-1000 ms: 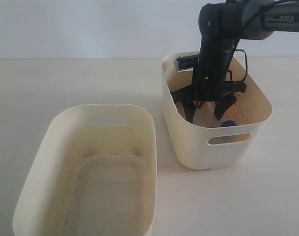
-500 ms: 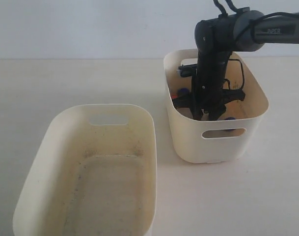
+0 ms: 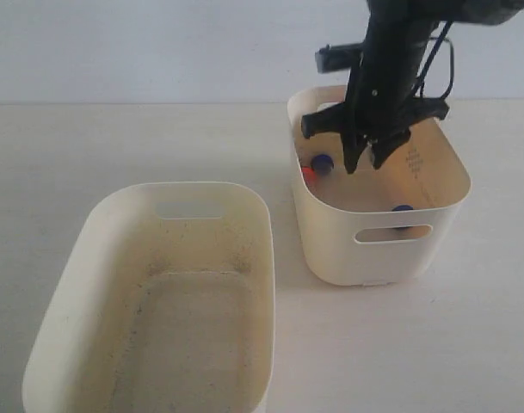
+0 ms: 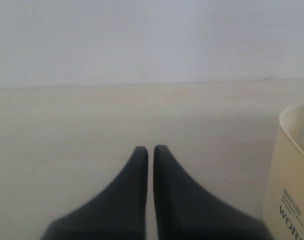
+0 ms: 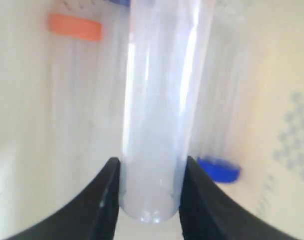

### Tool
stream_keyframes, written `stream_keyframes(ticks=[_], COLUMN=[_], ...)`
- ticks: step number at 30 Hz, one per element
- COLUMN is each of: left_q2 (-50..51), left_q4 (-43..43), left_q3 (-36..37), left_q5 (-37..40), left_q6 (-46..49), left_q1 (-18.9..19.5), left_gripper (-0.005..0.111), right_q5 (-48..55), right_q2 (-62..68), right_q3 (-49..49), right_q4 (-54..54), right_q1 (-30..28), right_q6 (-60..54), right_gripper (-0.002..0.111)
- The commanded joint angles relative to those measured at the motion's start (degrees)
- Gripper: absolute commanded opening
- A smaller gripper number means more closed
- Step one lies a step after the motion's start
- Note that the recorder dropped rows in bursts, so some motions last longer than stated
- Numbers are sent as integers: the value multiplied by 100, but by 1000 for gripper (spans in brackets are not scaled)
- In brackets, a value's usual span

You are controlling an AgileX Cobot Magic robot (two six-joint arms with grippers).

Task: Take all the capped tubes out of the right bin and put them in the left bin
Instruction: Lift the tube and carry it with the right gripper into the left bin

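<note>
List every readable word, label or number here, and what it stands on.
"WOR", cut off by the frame edge: outer wall of the cream plastic bin, left wrist view.
Small print above it: too blurred to read.
Other views: no text.

The tube [image 5: 156, 100], centre of the right wrist view, is clear glossy plastic. The fingers [image 5: 104, 200] of the right gripper [image 5: 149, 172] are matt black. The right bin [image 3: 330, 241] and left bin [image 3: 89, 249] are smooth cream plastic, the left one's floor dark-speckled. The table [image 3: 416, 344] looks pale and matt.
</note>
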Motion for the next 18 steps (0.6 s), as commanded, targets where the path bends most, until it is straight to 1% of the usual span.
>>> stream_keyframes(ticks=[1, 5, 7, 12, 15, 18], left_q2=[-19, -19, -19, -19, -19, -19], left_q4=[10, 10, 10, 10, 10, 10], left_q3=[-16, -16, -16, -16, -16, -16], left_q5=[-29, -29, -29, -29, -29, -29], left_q6=[-48, -48, -48, -48, -48, -48], left_q1=[4, 4, 4, 4, 4, 4], left_gripper=[4, 4, 4, 4, 4, 4], right_q5=[398, 398, 398, 398, 398, 398], right_q2=[-756, -1273, -1524, -2267, -2798, -3394], right_q3=[-26, 36, 194, 1067, 1864, 2745], right_q4=[-78, -25, 242, 1471, 2788, 4800], right_q1=[-15, -15, -15, -15, -15, -15], right_q6=[-302, -637, -693, -1436, -2399, -4093], right_gripper=[0, 0, 0, 0, 0, 0])
